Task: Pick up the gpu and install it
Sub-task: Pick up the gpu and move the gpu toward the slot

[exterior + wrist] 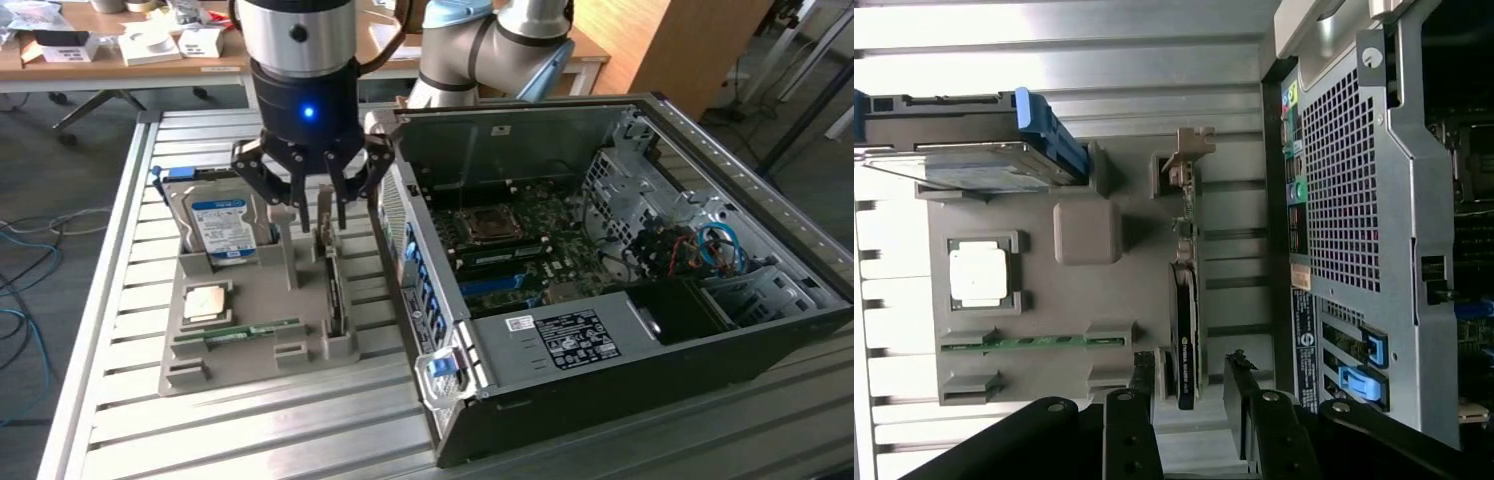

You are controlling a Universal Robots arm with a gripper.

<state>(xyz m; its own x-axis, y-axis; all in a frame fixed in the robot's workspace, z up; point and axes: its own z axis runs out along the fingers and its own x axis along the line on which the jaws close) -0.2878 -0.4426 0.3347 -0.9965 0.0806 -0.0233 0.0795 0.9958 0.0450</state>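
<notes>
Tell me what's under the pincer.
The gpu, standing on edge in the gray tray; its lower edge is sunk into the tray, out of sight.

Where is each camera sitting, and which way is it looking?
Exterior view: off the arm, raised, looking down on the tray and open computer case; the arm and open gripper show.
Wrist view: on the wrist, looking down past its fingers at the gpu.
Both show the gpu, hard drive, tray and computer case.
</notes>
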